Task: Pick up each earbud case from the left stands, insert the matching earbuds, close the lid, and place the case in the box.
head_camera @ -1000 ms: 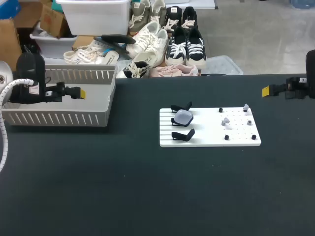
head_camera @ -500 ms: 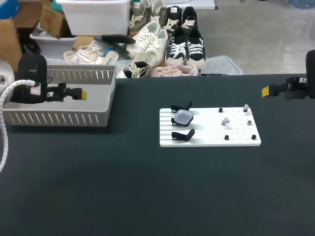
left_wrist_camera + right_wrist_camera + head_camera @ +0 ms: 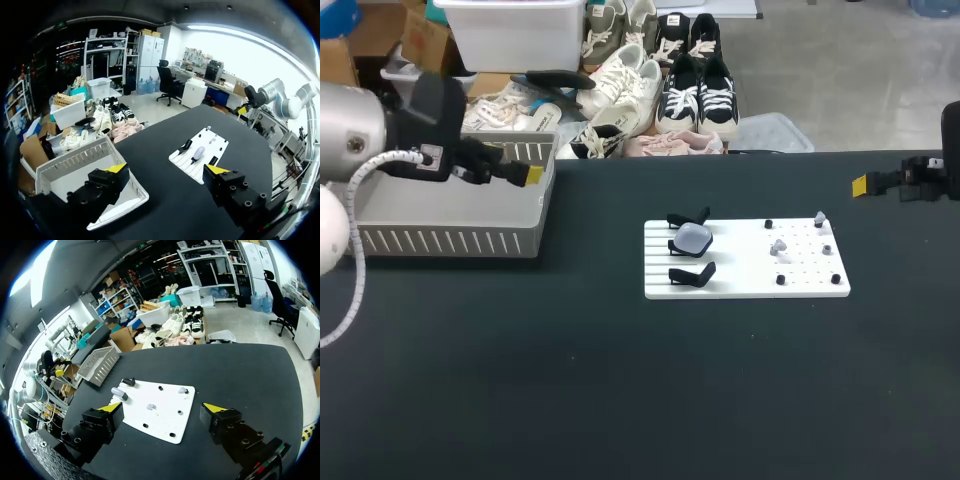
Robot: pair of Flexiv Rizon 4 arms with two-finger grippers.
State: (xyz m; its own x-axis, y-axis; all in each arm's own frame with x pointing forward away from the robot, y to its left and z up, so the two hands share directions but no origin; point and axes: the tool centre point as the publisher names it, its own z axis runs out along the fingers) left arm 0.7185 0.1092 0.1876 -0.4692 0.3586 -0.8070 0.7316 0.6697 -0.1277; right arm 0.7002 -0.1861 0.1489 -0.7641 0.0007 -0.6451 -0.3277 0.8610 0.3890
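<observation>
A white board [image 3: 740,270] lies at the table's middle. Three black stands line its left half, and a pale translucent earbud case [image 3: 693,238] rests on the middle one. The other two stands [image 3: 688,217] hold nothing. Small earbuds [image 3: 779,247] sit on pegs on the right half. The grey slotted box [image 3: 440,241] stands at the far left. My left gripper [image 3: 530,174] hangs open above the box's right end. My right gripper [image 3: 860,185] is open at the far right, well away from the board. Both wrist views show wide, empty jaws: left gripper [image 3: 167,169], right gripper [image 3: 161,407].
The black tabletop [image 3: 620,380] spreads around the board on all sides. In the left wrist view the box [image 3: 75,160] lies under the gripper and the board [image 3: 206,150] ahead. The right wrist view shows the board [image 3: 160,420] ahead and the box [image 3: 97,366] beyond it.
My left arm has swung up and to the right, from over the box's middle to above its right end. The right arm and the board's things have not moved.
</observation>
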